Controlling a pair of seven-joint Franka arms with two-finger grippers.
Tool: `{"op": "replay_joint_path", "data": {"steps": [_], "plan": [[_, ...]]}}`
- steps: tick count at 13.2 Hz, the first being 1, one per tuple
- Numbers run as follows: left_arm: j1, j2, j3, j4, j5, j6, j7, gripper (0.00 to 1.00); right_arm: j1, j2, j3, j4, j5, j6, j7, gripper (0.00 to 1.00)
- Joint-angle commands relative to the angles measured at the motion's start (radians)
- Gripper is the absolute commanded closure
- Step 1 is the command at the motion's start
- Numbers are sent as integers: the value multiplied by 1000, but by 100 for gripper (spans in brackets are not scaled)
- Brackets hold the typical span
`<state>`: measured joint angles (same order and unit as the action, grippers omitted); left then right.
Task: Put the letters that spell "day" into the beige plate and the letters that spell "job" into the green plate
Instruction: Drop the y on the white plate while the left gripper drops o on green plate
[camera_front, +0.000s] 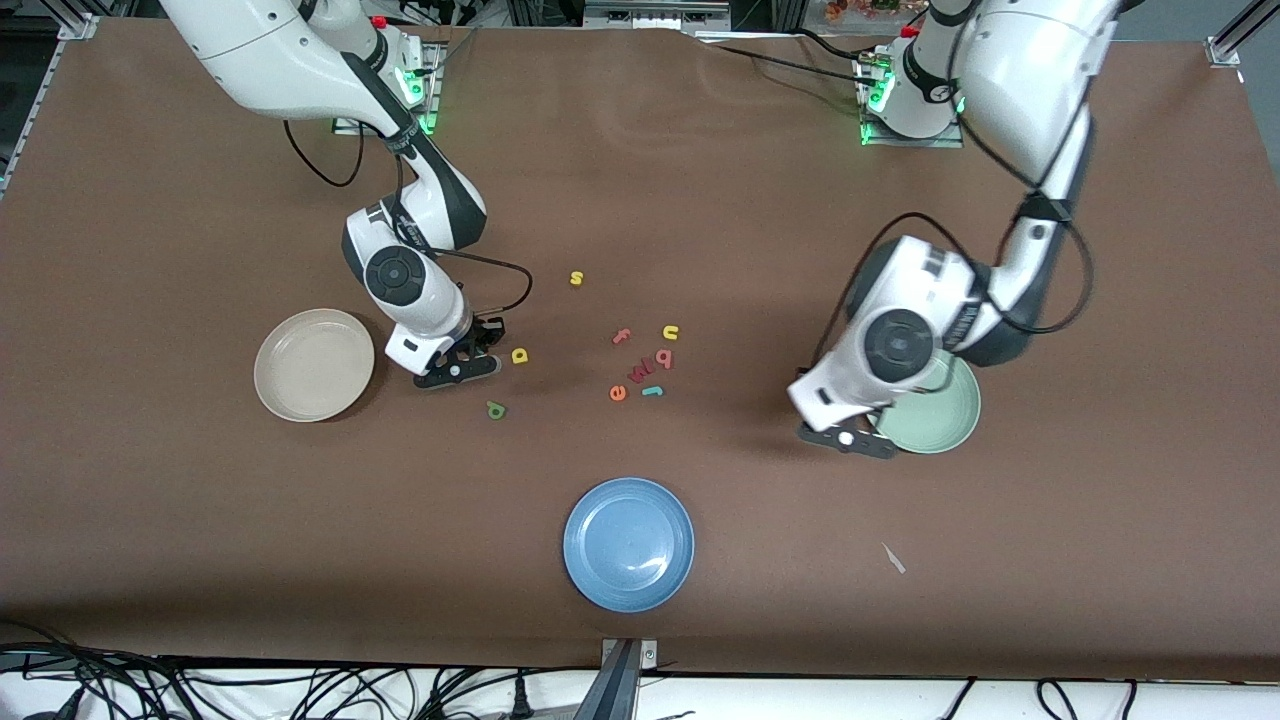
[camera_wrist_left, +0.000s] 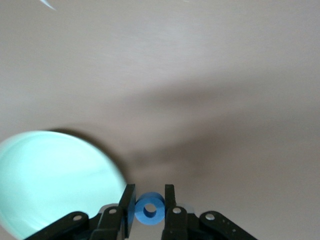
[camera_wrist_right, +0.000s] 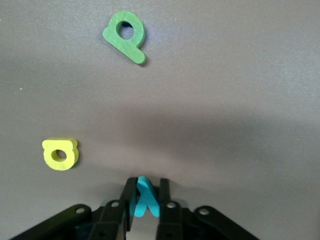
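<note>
My left gripper (camera_wrist_left: 150, 192) is shut on the blue ring "o" (camera_wrist_left: 150, 210). It hangs over the table just beside the rim of the green plate (camera_front: 940, 420) (camera_wrist_left: 50, 180). My right gripper (camera_front: 478, 345) (camera_wrist_right: 146, 185) is low over the table between the beige plate (camera_front: 313, 364) and the yellow round-bowled letter (camera_front: 519, 355) (camera_wrist_right: 60, 154). Its fingers are closing on the teal "y" (camera_wrist_right: 145, 202). The olive-green letter (camera_front: 496, 409) (camera_wrist_right: 125, 36) lies nearer the front camera. The pinkish-red "b" (camera_front: 664, 359) and teal "j" (camera_front: 652, 390) lie mid-table.
A blue plate (camera_front: 628, 543) sits nearest the front camera. Among the middle letters lie an orange "e" (camera_front: 618, 393), a salmon "f" (camera_front: 621, 336), a yellow "u" (camera_front: 670, 332) and a pink letter (camera_front: 641, 371). A yellow "s" (camera_front: 576, 278) lies farther back.
</note>
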<state>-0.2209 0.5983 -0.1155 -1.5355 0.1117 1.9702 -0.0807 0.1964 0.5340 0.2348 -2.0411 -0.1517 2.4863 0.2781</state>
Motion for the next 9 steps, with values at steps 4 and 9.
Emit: {"op": "replay_joint_path", "data": {"steps": [4,9], "plan": [[169,-2,-12,-32,0,-50,456,96,-12,-14,1,131,-6,-209,15,81],[166,84,-10,-38,3,-19,484,94,-20,-98,-121,133,-3,-293,-117,87]]}}
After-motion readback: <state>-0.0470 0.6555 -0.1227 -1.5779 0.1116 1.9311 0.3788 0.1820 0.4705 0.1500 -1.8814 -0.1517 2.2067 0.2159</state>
